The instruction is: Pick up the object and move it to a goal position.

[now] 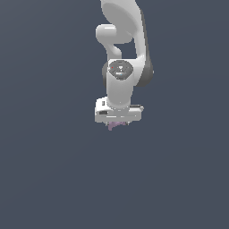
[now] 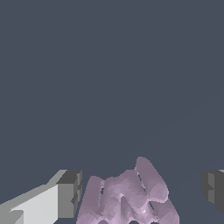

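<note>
The object is a pale lilac faceted cluster of rounded lobes joined side by side. In the wrist view it lies between the two grey fingertips of my gripper. One fingertip sits right beside it, while the other fingertip stands a clear gap away. The gripper is open around the object. In the exterior view the white gripper points straight down, and only a small lilac bit of the object shows under the hand. The rest is hidden by the hand.
A plain dark blue-grey floor fills both views. The white arm rises above the gripper. No goal marker shows.
</note>
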Motion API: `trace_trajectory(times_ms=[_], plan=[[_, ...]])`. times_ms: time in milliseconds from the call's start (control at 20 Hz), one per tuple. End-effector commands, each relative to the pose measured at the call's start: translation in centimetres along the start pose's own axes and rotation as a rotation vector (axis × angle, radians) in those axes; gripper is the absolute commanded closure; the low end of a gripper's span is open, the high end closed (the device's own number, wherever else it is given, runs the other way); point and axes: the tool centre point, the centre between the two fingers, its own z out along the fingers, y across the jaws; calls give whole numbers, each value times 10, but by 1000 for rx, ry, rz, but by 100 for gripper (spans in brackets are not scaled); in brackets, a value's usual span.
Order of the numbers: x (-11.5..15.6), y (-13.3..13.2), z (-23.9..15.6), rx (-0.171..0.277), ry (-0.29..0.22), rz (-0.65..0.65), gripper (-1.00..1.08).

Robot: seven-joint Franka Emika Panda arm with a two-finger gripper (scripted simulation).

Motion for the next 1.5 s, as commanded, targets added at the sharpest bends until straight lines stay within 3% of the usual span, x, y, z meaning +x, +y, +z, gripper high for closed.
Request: trace_trajectory(times_ms=[0,450,850,1450], plan=[[0,0,0,0,0,0,-92],[4,19,-5,1,3,4,-92],[3,19,-4,1,3,18,-92],[-8,15,1,2,7,176,-92]])
